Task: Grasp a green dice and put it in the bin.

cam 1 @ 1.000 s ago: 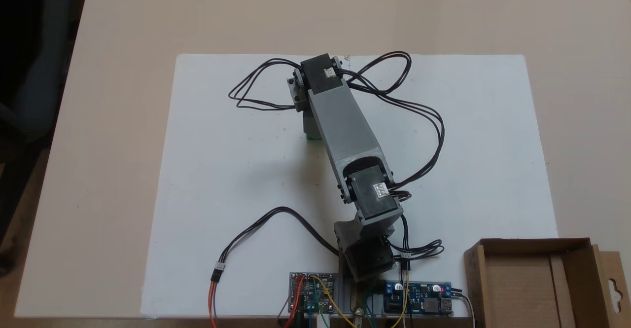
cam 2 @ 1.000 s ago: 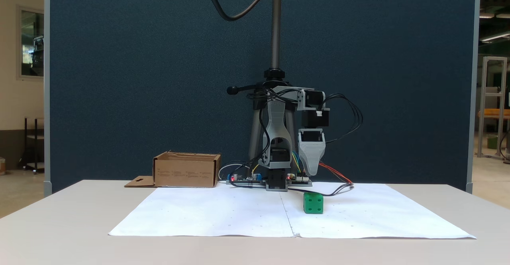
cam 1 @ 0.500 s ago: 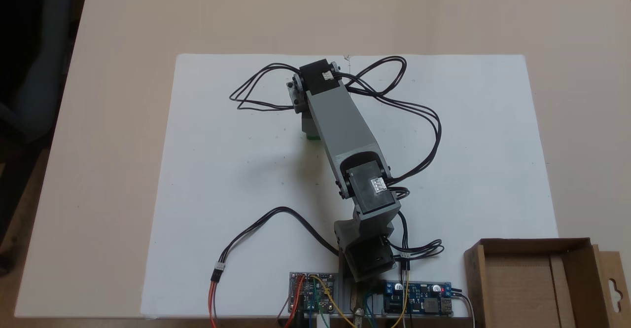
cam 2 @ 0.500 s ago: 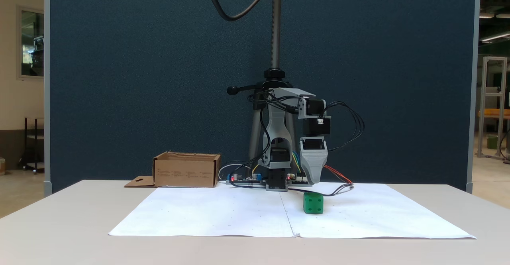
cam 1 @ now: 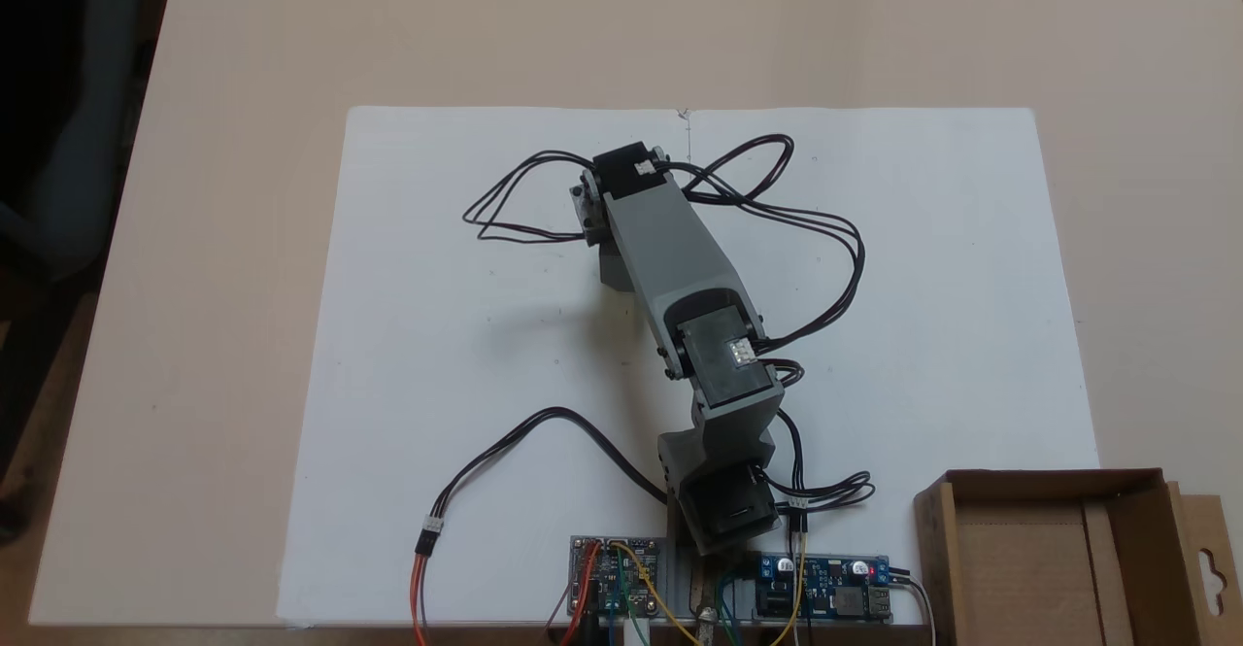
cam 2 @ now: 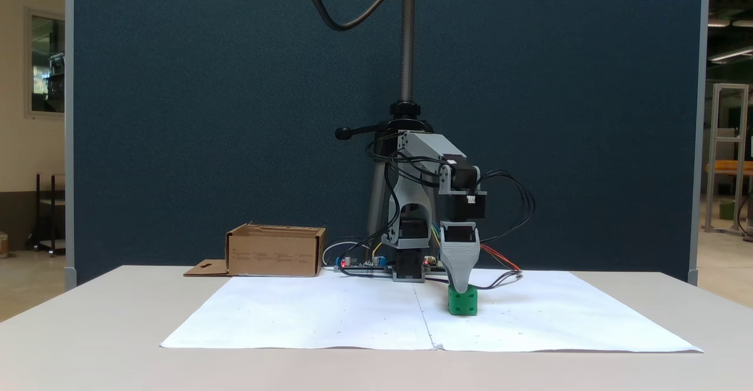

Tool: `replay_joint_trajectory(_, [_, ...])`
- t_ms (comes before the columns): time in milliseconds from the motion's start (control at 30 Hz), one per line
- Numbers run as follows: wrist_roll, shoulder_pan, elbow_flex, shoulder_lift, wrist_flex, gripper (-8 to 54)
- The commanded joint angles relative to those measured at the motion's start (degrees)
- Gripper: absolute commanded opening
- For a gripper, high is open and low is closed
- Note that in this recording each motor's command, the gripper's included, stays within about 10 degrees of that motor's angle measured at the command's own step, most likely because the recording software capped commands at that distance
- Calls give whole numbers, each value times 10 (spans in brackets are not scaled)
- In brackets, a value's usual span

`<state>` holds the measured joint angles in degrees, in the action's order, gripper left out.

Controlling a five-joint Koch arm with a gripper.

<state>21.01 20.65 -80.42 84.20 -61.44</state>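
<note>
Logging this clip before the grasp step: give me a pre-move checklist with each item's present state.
1. Gripper low at the green dice: ok, its tip meets the dice's top edge in a fixed view.
2. Jaws apart around the dice: cannot tell, one tip shows.
3. Dice resting flat on the white paper: ok.
4. Bin open on top: ok.
5. Black cables loose, off the dice: ok.
</note>
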Motion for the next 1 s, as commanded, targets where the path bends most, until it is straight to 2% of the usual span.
replay_joint_trajectory(0, [35,11,11,1,15,432])
replay_joint_trajectory(500, [36,11,11,-43,37,430])
replay_joint_trajectory(967, [36,11,11,-61,42,403])
